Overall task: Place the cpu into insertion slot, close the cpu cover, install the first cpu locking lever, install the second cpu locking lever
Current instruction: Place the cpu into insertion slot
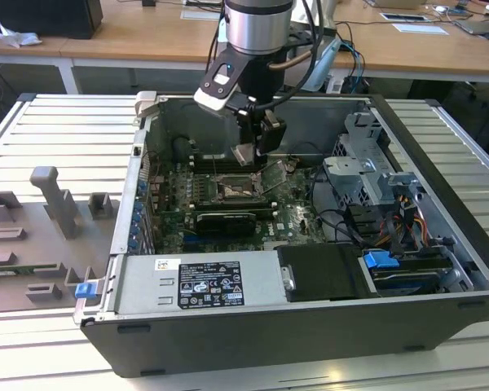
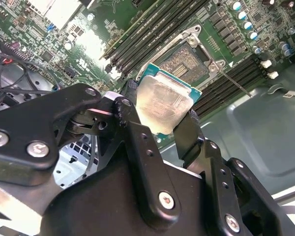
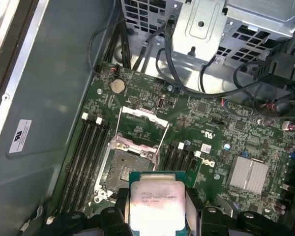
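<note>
**Black end effector** (image 2: 161, 110) pinching the cpu (image 3: 157, 209) by two opposite edges. The chip is flat and square, with a dull silvery face in a blue-green rim; its faint print is too small to read. It hangs above the insertion slot (image 3: 128, 172), a dark square socket of fine contacts on the green motherboard (image 3: 211, 123). The cpu cover (image 3: 137, 112), a thin silvery frame, stands hinged open. The black computer case (image 1: 440, 163) lies open on a ribbed pale metal tabletop (image 1: 49, 122); wooden desks (image 1: 147, 41) stand behind.

A silvery square cpu (image 3: 157, 206) is held above the empty dark insertion slot (image 3: 125, 172); the cpu cover (image 3: 142, 112) is swung open.
</note>
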